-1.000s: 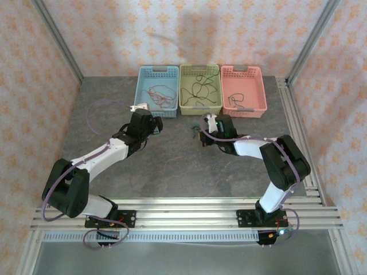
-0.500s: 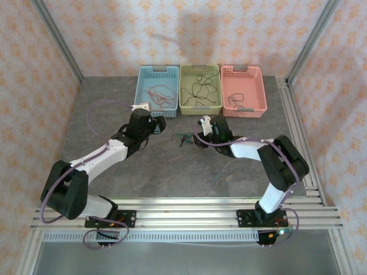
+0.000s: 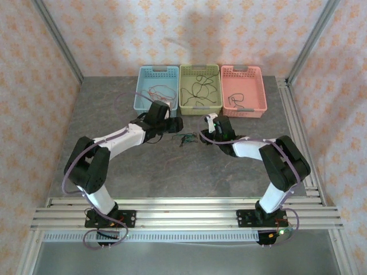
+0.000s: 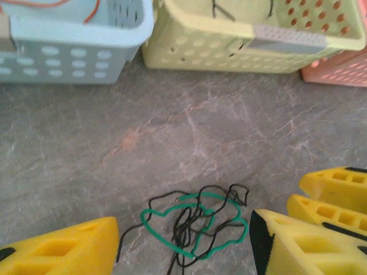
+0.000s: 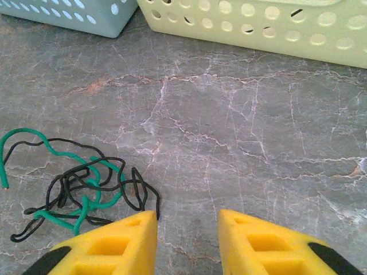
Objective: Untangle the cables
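Top external, table (image 3: 149,166): grey slab, carrying everything.
Baskets (image 3: 199,109): three are sitting along the far edge, loose strands lying inside.
My left claw (image 4: 184,229): having swung in from the left, it is spreading around the cables (image 4: 195,226).
My right claw (image 5: 187,215): gaping, empty, hovering just beside them.
Meaning: I'm judging that a two-sided pull-apart is coming.
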### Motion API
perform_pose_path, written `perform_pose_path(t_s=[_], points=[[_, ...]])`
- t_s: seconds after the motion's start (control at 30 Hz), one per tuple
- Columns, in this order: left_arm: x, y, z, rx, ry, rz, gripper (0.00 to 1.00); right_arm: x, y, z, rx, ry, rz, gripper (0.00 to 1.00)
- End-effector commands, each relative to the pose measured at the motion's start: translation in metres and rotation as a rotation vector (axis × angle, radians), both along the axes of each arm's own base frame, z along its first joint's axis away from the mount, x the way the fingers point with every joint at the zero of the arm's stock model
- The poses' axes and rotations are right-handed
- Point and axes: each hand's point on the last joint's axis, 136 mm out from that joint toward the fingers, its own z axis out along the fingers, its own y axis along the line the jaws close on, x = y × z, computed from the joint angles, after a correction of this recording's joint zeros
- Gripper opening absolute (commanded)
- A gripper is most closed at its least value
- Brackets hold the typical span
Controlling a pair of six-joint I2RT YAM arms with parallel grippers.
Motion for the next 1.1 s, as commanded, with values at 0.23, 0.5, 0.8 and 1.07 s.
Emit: perform_pose_path(t_s=[0.23, 0.5, 0.8, 1.07], points=[[-0.031, -0.016, -0.031, 0.061, 0.250, 0.111, 0.62, 0.008, -0.008, 0.014, -0.009, -0.050, -0.057, 0.33], [-0.023, -0.035, -0.048, 0.001, 0.291, 0.146, 0.55, 0.008, -0.009, 0.014, -0.013, -0.050, -0.059, 0.33], [-0.011, -0.034, -0.052, 0.002, 0.267, 0.194, 0.44, 0.008, -0.009, 0.012, -0.018, -0.043, -0.061, 0.33], [-0.007, -0.036, -0.060, 0.012, 0.276, 0.193, 0.32, 0.008, -0.009, 0.011, -0.020, -0.039, -0.062, 0.33]])
